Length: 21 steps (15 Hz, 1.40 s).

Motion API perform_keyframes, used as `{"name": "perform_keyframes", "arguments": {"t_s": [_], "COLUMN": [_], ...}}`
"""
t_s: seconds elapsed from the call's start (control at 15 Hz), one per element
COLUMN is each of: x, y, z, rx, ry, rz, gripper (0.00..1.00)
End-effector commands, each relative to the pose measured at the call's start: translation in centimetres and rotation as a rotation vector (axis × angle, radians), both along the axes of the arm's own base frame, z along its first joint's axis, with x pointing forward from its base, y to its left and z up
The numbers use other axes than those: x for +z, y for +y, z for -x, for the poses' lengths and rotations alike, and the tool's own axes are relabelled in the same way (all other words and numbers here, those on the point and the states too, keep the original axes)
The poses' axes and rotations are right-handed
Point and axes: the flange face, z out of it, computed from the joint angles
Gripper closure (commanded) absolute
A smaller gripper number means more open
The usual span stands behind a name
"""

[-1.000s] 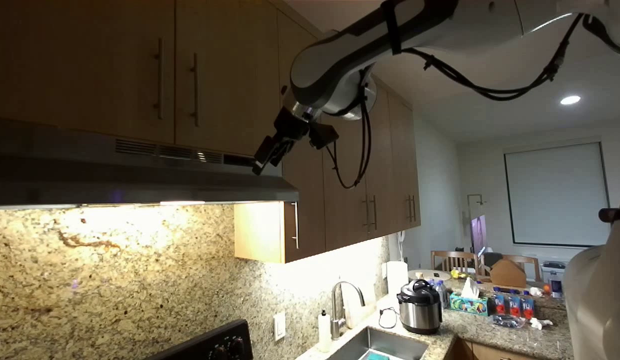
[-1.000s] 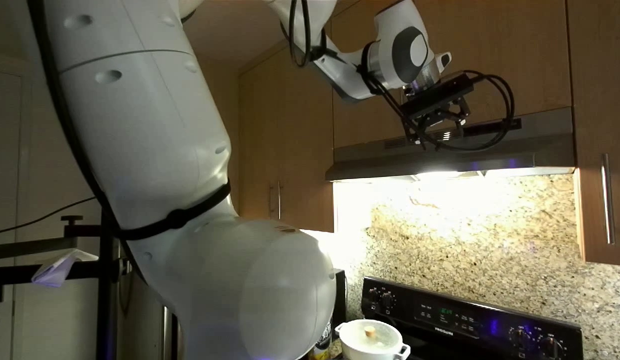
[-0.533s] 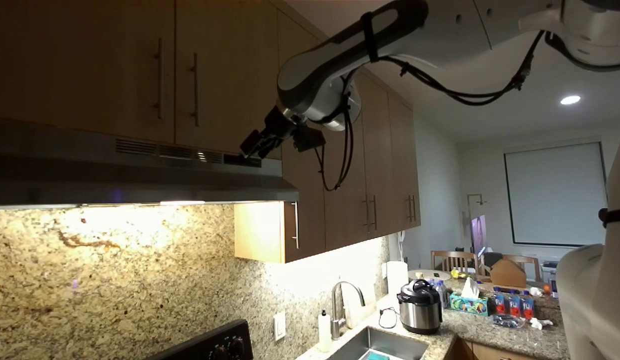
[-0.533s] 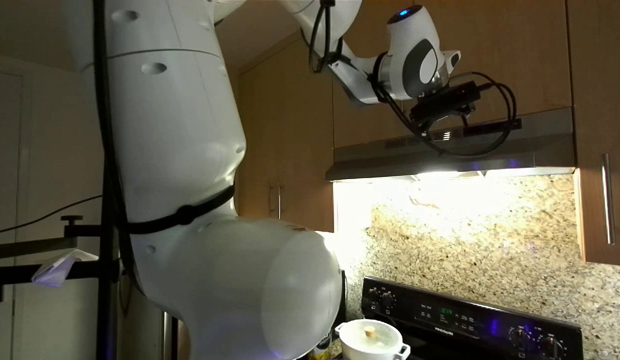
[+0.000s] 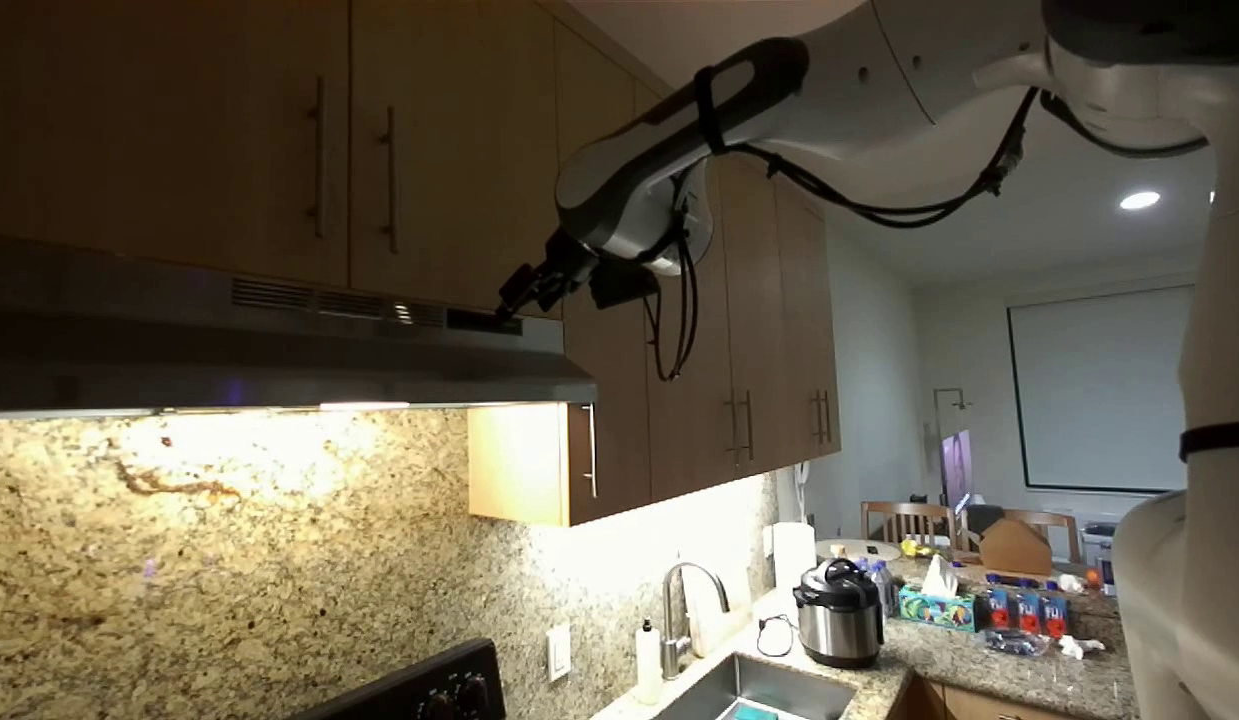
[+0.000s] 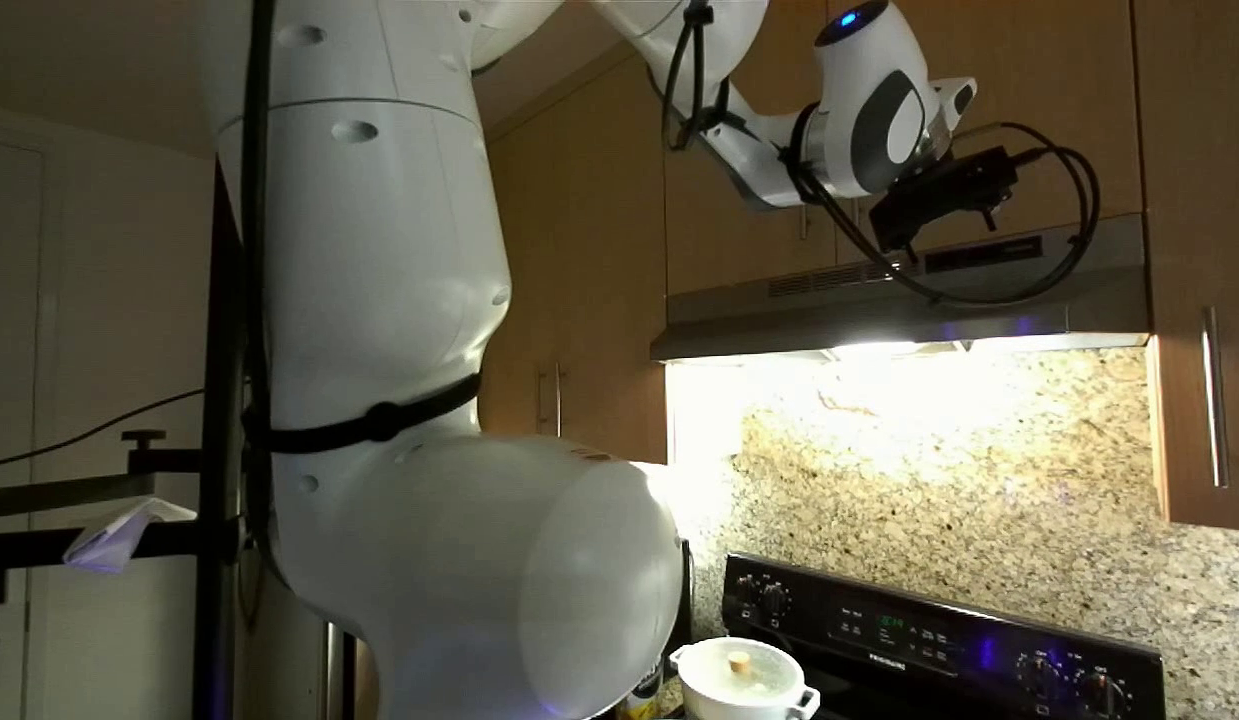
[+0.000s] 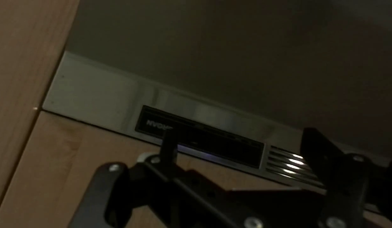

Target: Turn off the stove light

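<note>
The stove light [image 5: 364, 406] is lit under the metal range hood [image 5: 279, 355], and its glow also shows in an exterior view [image 6: 879, 350]. The hood's front carries a dark control strip [image 7: 211, 142] beside vent slots; this strip also shows in both exterior views [image 5: 469, 320] [image 6: 984, 253]. My gripper [image 7: 240, 134] is open and empty, its fingers wide apart. In the wrist view one finger overlaps the strip's lettered part and the other overlaps the slots. In an exterior view the gripper [image 5: 524, 300] is at the strip's height; I cannot tell whether it touches. Individual switches are too dark to make out.
Wooden cabinets [image 5: 459, 150] with bar handles stand above and beside the hood. The arm's cable loop [image 6: 1069, 250] hangs before the hood. Below are a black stove panel [image 6: 939, 640], a white lidded pot [image 6: 744, 685] and a sink [image 5: 759, 685] with a faucet [image 5: 674, 620].
My gripper has risen slightly and shifted along the hood, uncovering the control strip in an exterior view. The arm has swung rightward there. The light stays on.
</note>
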Motion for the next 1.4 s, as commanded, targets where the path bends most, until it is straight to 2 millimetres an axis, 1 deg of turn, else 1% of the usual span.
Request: {"name": "perform_keyframes", "arguments": {"t_s": [0.0,0.33,0.47,0.53,0.73,0.87,1.13,1.33], "x": [-0.2,0.1,0.4,0.0,0.2,-0.3,-0.3,-0.3], "y": [-0.9,-1.8,-1.5,-1.7,-1.5,-1.8,-3.0,-3.0], "z": [-2.1,-4.3,-4.5,-4.0,-4.3,-4.6,-5.4,-6.1], "rx": [-0.044,-0.101,-0.089,-0.086,-0.085,-0.095,-0.118,-0.121], "ry": [-0.013,-0.025,-0.029,0.000,-0.004,0.011,0.010,0.003], "rz": [-0.051,-0.118,-0.123,-0.099,-0.105,-0.101,-0.089,-0.095], "gripper": [0.00,0.00,0.00,0.00,0.00,0.00,0.00,0.00]}}
